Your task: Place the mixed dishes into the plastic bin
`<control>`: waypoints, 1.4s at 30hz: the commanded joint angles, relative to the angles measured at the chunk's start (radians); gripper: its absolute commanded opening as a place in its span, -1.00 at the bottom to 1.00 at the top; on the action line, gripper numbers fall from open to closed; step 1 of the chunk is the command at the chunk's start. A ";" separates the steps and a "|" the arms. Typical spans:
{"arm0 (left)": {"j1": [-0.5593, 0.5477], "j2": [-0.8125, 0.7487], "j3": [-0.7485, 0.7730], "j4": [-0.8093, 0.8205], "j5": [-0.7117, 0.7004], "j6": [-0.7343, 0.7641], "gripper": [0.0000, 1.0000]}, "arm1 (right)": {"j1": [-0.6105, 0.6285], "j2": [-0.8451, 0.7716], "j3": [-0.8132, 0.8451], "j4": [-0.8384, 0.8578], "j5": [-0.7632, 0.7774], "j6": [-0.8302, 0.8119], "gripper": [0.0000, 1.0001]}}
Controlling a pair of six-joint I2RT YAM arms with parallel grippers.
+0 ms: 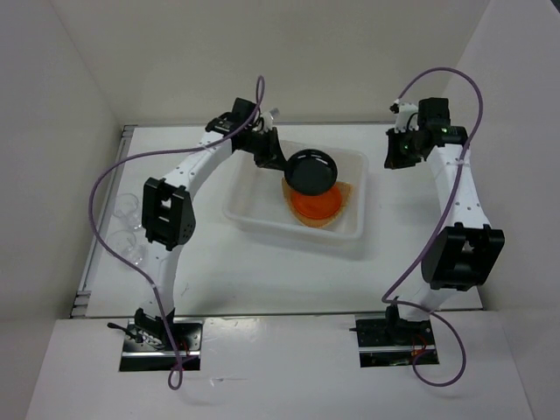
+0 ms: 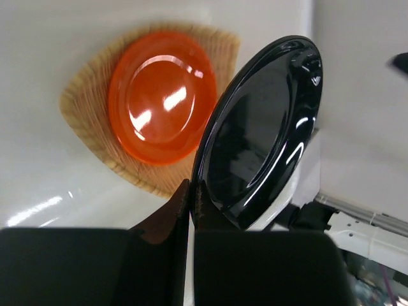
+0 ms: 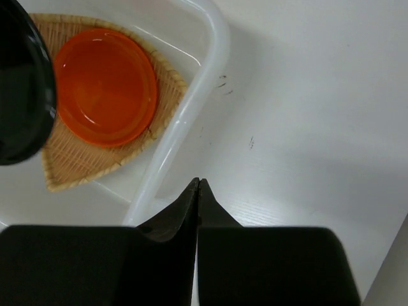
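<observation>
The plastic bin (image 1: 254,208) stands mid-table. In it lies the tan woven basket tray (image 1: 352,192) with the orange plate (image 1: 317,206) on top. My left gripper (image 1: 276,157) is shut on the rim of the glossy black plate (image 1: 312,171) and holds it tilted above the bin, over the orange plate. In the left wrist view, the gripper (image 2: 193,186) pinches the black plate (image 2: 255,134) above the orange plate (image 2: 159,95) and basket (image 2: 83,105). My right gripper (image 1: 395,156) is shut and empty, above the table right of the bin. Three clear cups (image 1: 129,210) sit at the table's left.
In the right wrist view, the shut gripper (image 3: 199,182) hangs just outside the bin's rim (image 3: 191,102), with the basket (image 3: 76,162), orange plate (image 3: 105,86) and black plate's edge (image 3: 22,89) to its left. White walls enclose the table.
</observation>
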 commanded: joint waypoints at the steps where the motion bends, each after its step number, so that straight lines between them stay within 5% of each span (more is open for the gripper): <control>1: -0.028 0.024 0.025 -0.058 -0.017 0.056 -1.00 | -0.040 -0.078 -0.040 -0.005 -0.044 0.034 -1.00; 19: -0.111 0.283 0.054 -0.099 -0.083 0.104 -0.99 | -0.040 -0.138 -0.185 0.020 -0.033 0.036 -1.00; 22: -0.111 0.303 0.088 -0.108 -0.092 0.104 -0.87 | -0.040 -0.138 -0.185 0.011 -0.033 0.036 -1.00; 33: -0.111 0.483 0.437 -0.237 -0.106 0.064 -0.66 | -0.049 -0.138 -0.205 0.011 -0.033 0.026 -1.00; 36: -0.111 0.582 0.659 -0.359 -0.118 0.064 -0.44 | -0.049 -0.138 -0.196 0.011 -0.033 0.026 -1.00; 38: -0.111 0.670 0.876 -0.488 -0.146 0.064 -0.06 | -0.049 -0.138 -0.196 0.011 -0.033 0.026 -1.00; 42: -0.098 0.667 1.005 -0.587 -0.286 0.064 0.27 | -0.049 -0.129 -0.207 0.011 -0.042 0.026 -1.00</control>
